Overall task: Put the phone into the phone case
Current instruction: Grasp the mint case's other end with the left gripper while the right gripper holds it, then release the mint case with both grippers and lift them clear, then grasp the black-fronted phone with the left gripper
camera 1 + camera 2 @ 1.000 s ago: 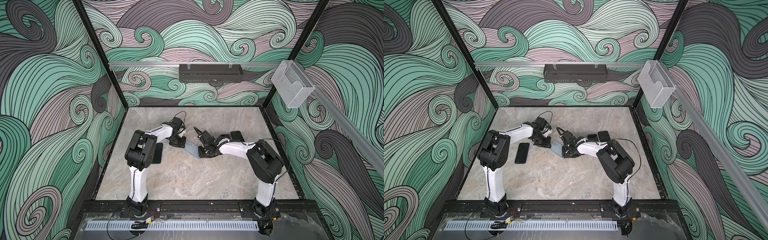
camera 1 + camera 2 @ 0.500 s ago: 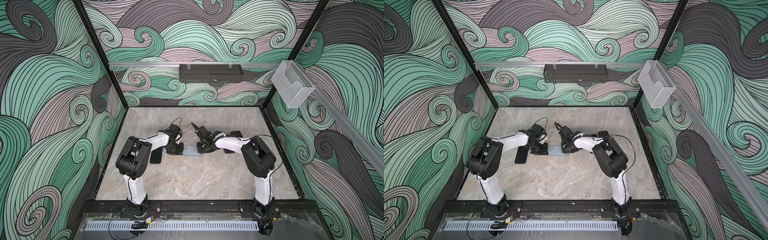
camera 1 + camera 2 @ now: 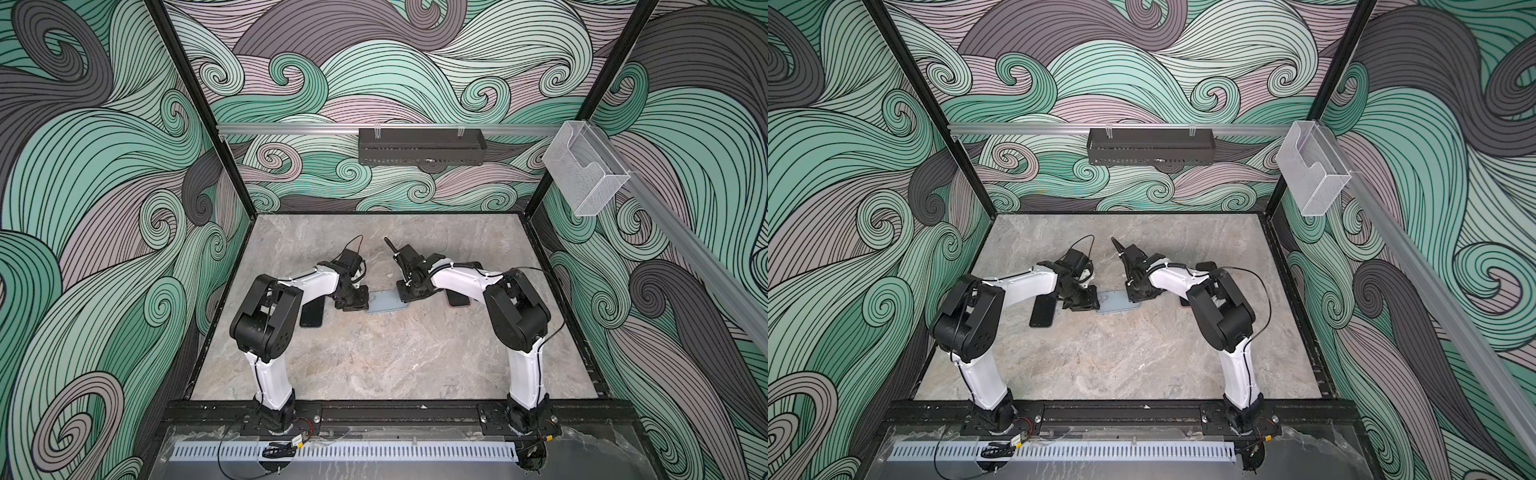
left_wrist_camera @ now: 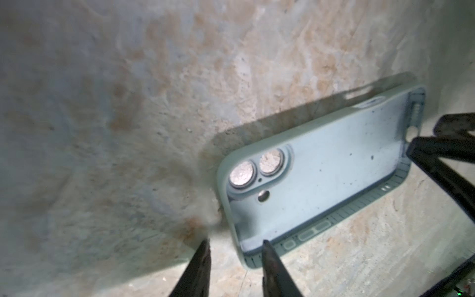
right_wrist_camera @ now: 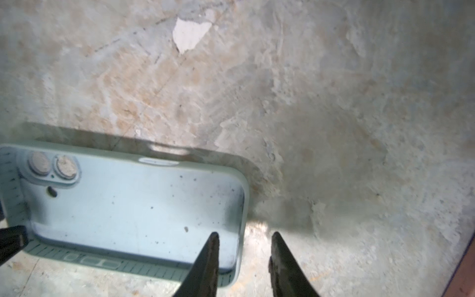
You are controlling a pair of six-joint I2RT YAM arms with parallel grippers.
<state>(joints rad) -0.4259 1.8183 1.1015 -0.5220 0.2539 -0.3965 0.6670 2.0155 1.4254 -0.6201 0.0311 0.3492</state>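
**Empty case bracketed by both pincers, phone off to the left**

Flat on the marble table (image 3: 374, 365), cavity up: mint phone case (image 3: 386, 301), nothing inside but specks. Long axis left-right across both top views, camera-cutout end toward the left arm.

Spread, not pinching: left gripper (image 4: 236, 241), astride the cutout-end corner of the rim, one finger inside, one outside. Same for the right gripper (image 5: 245, 232), parted and straddling the opposite end wall, gap either side.

Just beyond the left gripper, on the side away from the case: black phone (image 3: 312, 316), flat on the table, partly under the left forearm. Long axis near-to-far, roughly crosswise to the case. Far nearer the left arm.

Judged next: fetch with left, turn to match the case axis, lower in with right steadying the far end. Risk: light case skidding under a push.

Behind the right arm: dark flat slabs (image 3: 457, 300), too hidden to name.
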